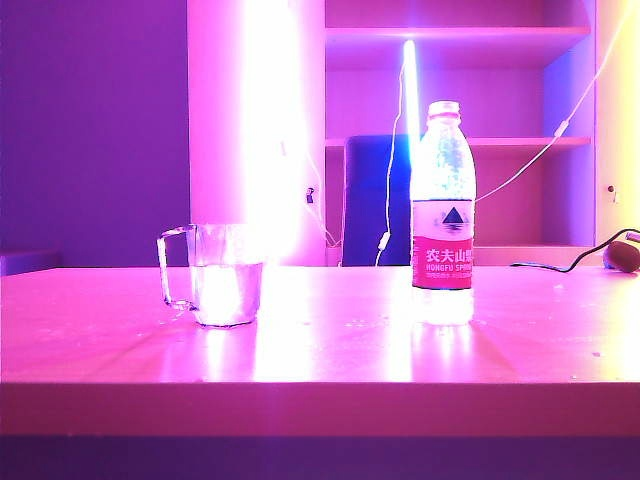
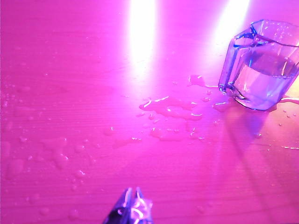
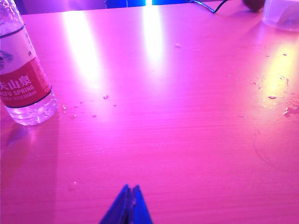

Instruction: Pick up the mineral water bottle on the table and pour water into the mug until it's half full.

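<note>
The mineral water bottle (image 1: pixel 443 215) stands upright on the table, right of centre, red label facing the camera, without a cap. In the right wrist view the bottle (image 3: pixel 22 79) stands well away from my right gripper (image 3: pixel 131 187), which is shut and holds nothing. The glass mug (image 1: pixel 222 273) stands left of centre with water in it to about half its height. In the left wrist view the mug (image 2: pixel 261 65) is far from my left gripper (image 2: pixel 133 190), shut and empty over the wet tabletop. Neither arm shows in the exterior view.
Spilled water (image 2: pixel 173 108) lies in puddles and drops beside the mug. A dark cable (image 1: pixel 560 265) and a rounded object (image 1: pixel 622 252) lie at the table's far right. A clear container (image 3: pixel 281 13) sits near that edge. Shelves (image 1: pixel 460 140) stand behind.
</note>
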Robot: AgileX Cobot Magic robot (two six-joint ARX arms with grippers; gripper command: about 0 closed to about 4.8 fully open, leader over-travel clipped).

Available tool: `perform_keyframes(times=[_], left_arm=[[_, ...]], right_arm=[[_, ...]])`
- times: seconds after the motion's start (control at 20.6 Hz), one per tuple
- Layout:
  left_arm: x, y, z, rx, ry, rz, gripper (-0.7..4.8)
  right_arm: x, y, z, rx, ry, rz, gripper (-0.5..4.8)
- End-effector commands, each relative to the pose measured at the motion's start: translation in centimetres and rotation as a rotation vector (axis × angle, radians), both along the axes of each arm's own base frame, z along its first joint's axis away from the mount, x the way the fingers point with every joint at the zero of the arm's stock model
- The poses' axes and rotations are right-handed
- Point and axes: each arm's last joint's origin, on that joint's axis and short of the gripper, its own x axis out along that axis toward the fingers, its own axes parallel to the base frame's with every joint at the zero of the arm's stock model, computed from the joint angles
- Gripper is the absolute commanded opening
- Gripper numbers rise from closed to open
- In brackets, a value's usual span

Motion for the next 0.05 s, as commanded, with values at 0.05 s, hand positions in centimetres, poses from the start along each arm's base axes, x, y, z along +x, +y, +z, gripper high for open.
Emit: perform_keyframes(times=[0.05], left_arm=[[0.00, -0.01, 0.03, -0.002, 0.000, -0.003, -0.06]], right_arm=[[0.03, -0.01, -0.04, -0.005, -0.006, -0.003, 0.04]])
